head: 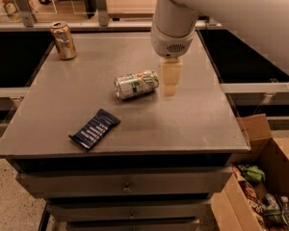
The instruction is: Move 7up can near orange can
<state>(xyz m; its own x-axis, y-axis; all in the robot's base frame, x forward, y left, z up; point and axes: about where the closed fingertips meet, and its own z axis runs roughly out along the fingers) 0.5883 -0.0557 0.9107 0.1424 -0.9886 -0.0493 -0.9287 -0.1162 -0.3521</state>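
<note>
A grey metal worktop [192, 114] sits on a cabinet of drawers [127, 186]. Speckled floor shows below, and an open cardboard box [260, 177] of packets stands at the near right. Dark recesses flank the worktop on the left and right.

The 7up can [137, 84] lies on its side near the middle. The orange can [63, 41] stands upright at the far left corner, well apart from it. A dark blue snack packet [95, 128] lies flat towards the near left edge.

The white arm [176, 23] comes in from the upper right and turns straight down. Its pale gripper [170, 83] hangs just right of the 7up can's right end; I cannot tell whether it is parted or closed.

Bare grey surface stretches between the two cans and across the near right of the worktop.
</note>
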